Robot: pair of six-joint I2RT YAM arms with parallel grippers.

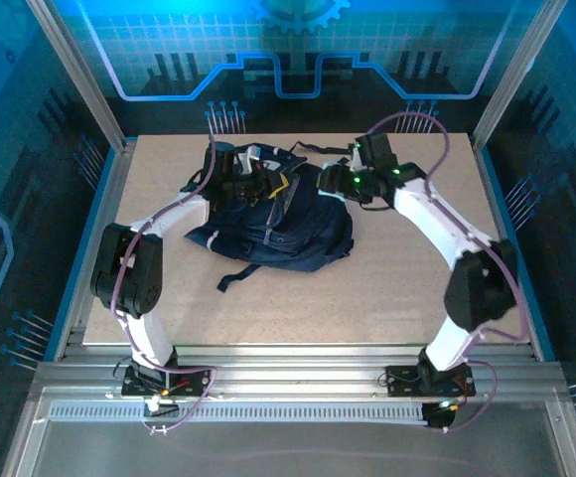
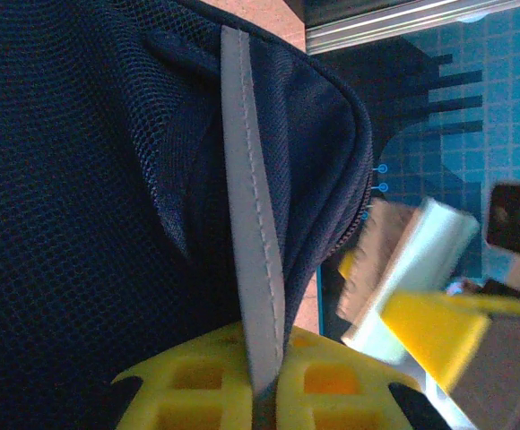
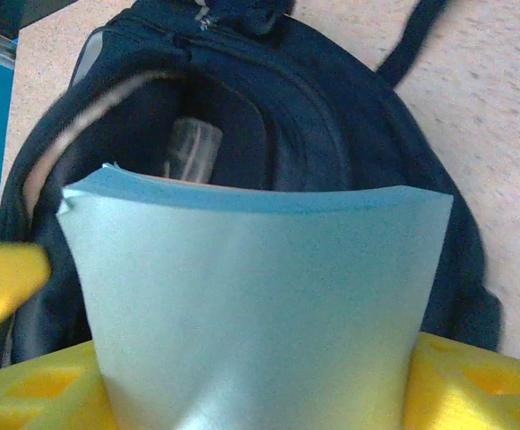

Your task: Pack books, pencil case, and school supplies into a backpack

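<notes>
- Presently, the light-blue pad (image 3: 251, 305) is held by the right gripper (image 3: 258, 390) just in front of the mouth of the backpack (image 3: 350, 134). The backpack lies on the table (image 1: 397, 288) between the two arms.
- Handling, pad: judged light and thin. It bows into a shallow curve under the grip, so it is flexible rather than stiff. A harder squeeze would probably crease it. Its surface looks smooth and may slide if the grip is eased too soon.
- Hold point, pad: the near end, as gripped now. This leaves the far edge free to lead into the opening (image 3: 215, 116).
- Handling, backpack: soft fabric with no shape of its own. The mouth is likely to sag shut unless lifted. Take hold at webbing or trim, not at the mesh panel.
- Right gripper: clamped on the near end of the pad. The contact faces are hidden behind the pad, so the finger spacing cannot be read.
- Left gripper (image 2: 264, 390): closed on the grey strap (image 2: 253, 206) of the backpack, which passes between its yellow fingers (image 2: 188, 381). Judged purpose: to hold the top edge up so the mouth stays open.
- Contents: a translucent item (image 3: 193, 148) lies inside the compartment. Its identity cannot be told.
- Caution: the bowed pad is almost as wide as the opening, so a corner may catch on the zip edge during insertion.
</notes>
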